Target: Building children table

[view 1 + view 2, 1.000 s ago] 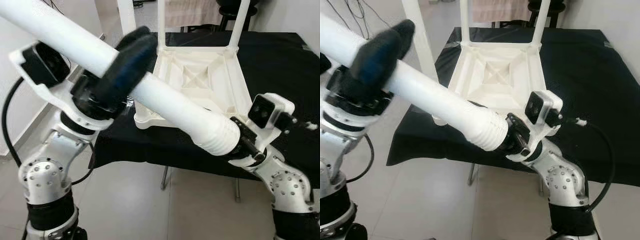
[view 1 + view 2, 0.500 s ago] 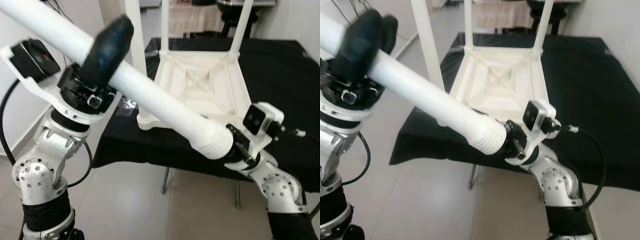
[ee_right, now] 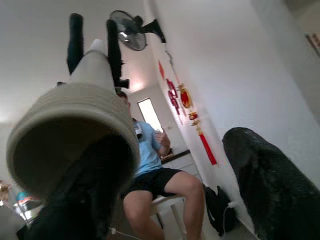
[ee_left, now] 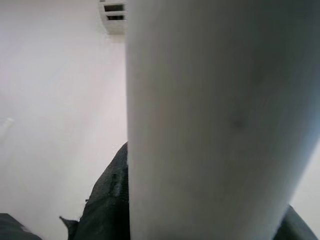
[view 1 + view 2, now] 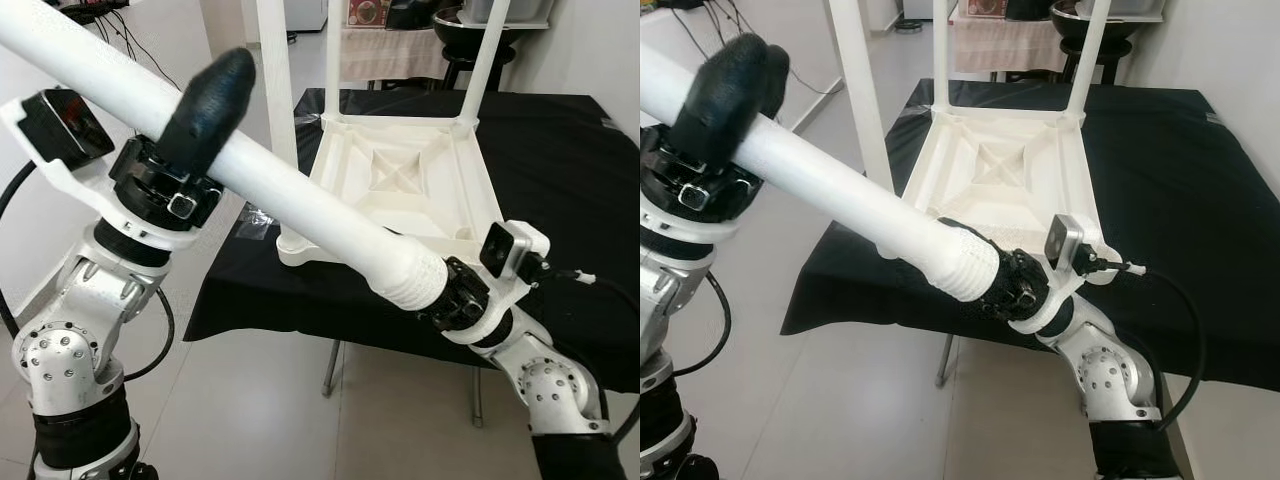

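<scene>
A long white table leg [image 5: 300, 205] runs slantwise across me, held up in the air. My left gripper [image 5: 210, 110] is shut around its upper part, and the leg [image 4: 210, 125] looms large in the left wrist view. Its ribbed end [image 3: 75, 130] lies at my right gripper [image 5: 455, 295], just before the table's near edge. One black finger [image 3: 85, 200] lies against that end, while the other finger [image 3: 270, 185] stands well apart from it. The white children's table [image 5: 400, 180] lies upside down, with three legs [image 5: 275, 90] standing up from its corners.
The upturned table rests on a black-draped table [image 5: 560, 140], with pale floor in front and to the left. Cables hang against the wall at the far left [image 5: 120, 30]. In the right wrist view a seated person [image 3: 150, 165] and a wall fan [image 3: 132, 30] show.
The head view has shifted, so the table looks slightly lower. The leg's ribbed end and my right gripper have drifted a little left. My left gripper keeps its hold.
</scene>
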`<state>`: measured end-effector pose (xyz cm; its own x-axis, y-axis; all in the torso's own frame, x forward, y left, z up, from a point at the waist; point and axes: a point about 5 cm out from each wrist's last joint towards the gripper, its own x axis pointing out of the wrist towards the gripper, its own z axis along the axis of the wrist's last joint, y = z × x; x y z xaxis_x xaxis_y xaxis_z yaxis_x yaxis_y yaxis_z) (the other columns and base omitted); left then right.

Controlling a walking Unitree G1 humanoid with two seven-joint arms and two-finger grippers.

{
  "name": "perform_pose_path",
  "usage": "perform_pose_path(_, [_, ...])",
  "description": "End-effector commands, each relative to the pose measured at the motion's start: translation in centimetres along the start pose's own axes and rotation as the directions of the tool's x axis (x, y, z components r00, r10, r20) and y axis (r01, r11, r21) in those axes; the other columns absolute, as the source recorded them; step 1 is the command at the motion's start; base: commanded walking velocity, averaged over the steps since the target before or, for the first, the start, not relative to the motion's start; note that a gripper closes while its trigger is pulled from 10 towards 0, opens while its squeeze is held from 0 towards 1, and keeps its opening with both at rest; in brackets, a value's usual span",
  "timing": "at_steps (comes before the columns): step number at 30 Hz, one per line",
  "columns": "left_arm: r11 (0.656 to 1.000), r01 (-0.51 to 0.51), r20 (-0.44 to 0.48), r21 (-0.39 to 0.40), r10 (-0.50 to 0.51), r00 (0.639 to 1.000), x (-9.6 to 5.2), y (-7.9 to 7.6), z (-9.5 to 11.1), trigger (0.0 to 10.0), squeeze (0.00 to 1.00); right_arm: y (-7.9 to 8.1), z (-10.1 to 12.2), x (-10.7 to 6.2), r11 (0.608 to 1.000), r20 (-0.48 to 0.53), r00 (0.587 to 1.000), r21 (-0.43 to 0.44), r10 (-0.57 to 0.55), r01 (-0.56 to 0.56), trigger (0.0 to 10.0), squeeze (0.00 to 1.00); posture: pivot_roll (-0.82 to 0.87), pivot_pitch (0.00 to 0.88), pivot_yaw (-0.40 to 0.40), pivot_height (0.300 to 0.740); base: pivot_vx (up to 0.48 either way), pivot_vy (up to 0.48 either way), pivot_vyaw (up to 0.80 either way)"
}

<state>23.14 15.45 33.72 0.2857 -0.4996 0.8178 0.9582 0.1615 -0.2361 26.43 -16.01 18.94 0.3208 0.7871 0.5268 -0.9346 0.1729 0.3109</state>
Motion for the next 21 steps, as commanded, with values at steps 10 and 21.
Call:
perform_pose_path(10, [0.994, 0.008, 0.181, 0.112, -0.029, 0.983, 1.4, -0.2, 5.3, 0.0, 0.0, -1.2, -4.0, -5.2, 0.905, -0.221, 0.878, -0.116, -0.425, 0.41, 10.0, 1.0, 0.01, 0.079, 0.015, 0.74, 0.0, 0.0, 0.0])
perform_pose_path(21, [0.947, -0.03, -0.404, 0.319, 0.164, 0.9, -0.6, 3.1, -3.8, 0.0, 0.0, -0.9, -0.1, -2.3, 0.79, -0.498, 0.745, -0.61, -0.444, 0.063, 10.0, 1.0, -0.01, 0.082, 0.026, 0.74, 0.0, 0.0, 0.0])
